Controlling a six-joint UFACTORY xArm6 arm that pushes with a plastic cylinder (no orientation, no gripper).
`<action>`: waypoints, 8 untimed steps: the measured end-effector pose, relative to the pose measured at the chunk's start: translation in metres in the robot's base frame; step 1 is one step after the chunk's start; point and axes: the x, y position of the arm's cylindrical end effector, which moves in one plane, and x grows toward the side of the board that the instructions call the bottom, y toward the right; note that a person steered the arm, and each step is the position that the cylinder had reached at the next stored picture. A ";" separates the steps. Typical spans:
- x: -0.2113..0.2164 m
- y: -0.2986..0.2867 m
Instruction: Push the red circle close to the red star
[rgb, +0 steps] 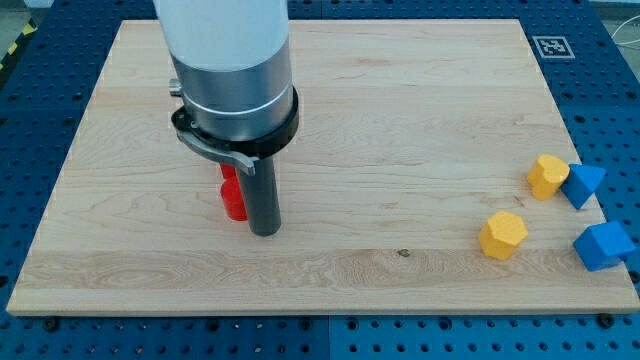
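Nearest the view's bottom, on the right side of the wooden board (330, 120), sit a yellow hexagon block (502, 235) and a blue cube-like block (603, 246) at the board's right edge. Just above them lie a second yellow block (547, 176) and a blue triangle block (583, 185), touching each other.

Left of centre, my tip (264, 232) rests on the board, the dark rod standing upright. There are no jaws on it, only the plain rod. A red block (233, 197) sits touching the rod's left side, partly hidden behind it; whether this is the circle or the star I cannot tell, and a second red piece shows just behind this one.

Above the rod rises the arm's collar and white body (228, 50), vertical, covering the board's upper left
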 end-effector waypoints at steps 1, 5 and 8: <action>0.000 -0.013; -0.018 -0.036; 0.010 0.047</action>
